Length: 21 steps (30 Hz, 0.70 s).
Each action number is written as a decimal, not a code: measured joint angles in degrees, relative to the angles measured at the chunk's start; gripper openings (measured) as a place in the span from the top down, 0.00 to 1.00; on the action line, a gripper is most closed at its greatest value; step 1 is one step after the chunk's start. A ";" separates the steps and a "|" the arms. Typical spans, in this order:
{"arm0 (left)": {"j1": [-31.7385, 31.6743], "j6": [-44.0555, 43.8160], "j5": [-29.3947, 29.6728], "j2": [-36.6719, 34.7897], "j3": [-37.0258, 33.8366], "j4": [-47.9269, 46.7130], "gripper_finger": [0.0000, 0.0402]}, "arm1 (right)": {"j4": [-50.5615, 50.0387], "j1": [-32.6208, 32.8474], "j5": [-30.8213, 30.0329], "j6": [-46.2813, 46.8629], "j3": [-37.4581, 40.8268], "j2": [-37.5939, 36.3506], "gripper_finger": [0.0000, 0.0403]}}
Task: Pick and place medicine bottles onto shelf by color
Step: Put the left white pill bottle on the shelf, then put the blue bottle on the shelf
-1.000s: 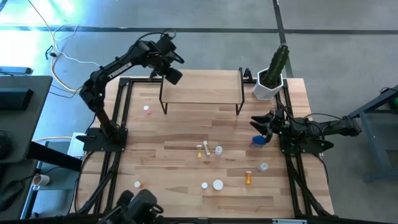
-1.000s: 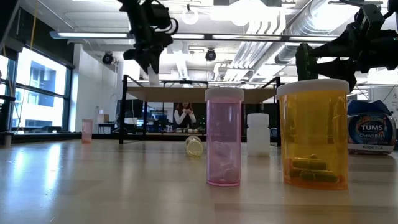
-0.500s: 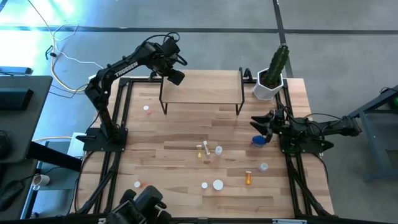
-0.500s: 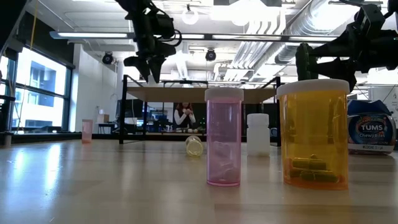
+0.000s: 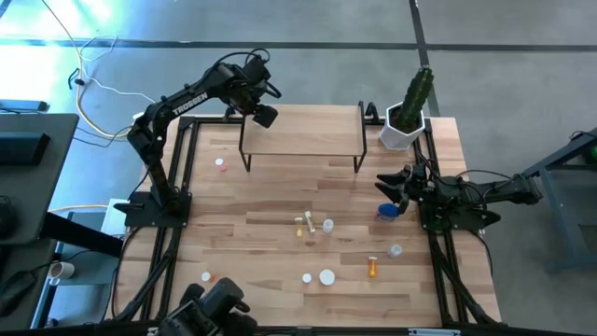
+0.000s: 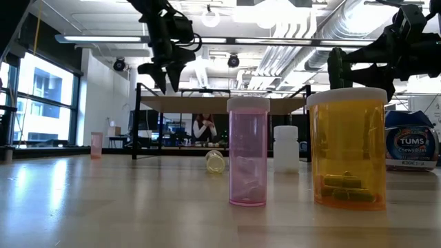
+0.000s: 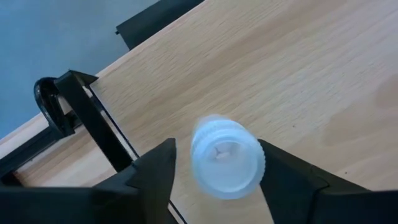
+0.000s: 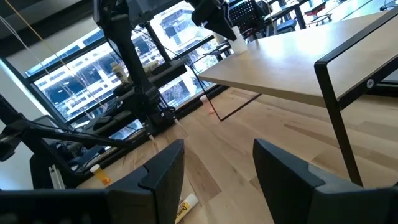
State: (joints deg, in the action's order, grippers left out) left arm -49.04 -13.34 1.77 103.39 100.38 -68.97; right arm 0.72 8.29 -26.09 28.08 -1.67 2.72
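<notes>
Beside the orange bottle (image 6: 346, 147), a "TUMS" jar (image 6: 411, 140).

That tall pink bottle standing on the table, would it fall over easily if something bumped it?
Probably yes. The pink bottle is tall and narrow, so a knock near its cap would likely tip it. It looks almost empty and see-through, so likely light. Once down, its round body would probably roll, as the clear bottle lying on its side suggests.
</notes>
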 joint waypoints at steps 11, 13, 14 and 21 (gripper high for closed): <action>-0.09 4.91 -0.07 -0.02 2.56 -0.81 0.40 | -0.01 0.02 -0.04 0.00 -0.02 0.00 0.55; -0.09 5.00 -0.07 -0.02 4.45 -0.92 0.41 | 0.01 0.00 -0.14 0.00 -0.02 -0.02 0.55; -0.08 5.00 -0.07 -0.02 5.54 -1.09 0.41 | 0.01 0.02 -0.26 0.00 -0.02 -0.02 0.55; -0.07 5.34 -0.12 -0.13 12.65 -6.43 0.41 | 0.02 0.01 -0.23 -0.02 -0.01 -0.02 0.55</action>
State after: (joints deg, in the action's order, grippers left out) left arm -49.10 -8.00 1.65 103.26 113.03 -75.40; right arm 0.73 8.30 -26.33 28.06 -1.68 2.70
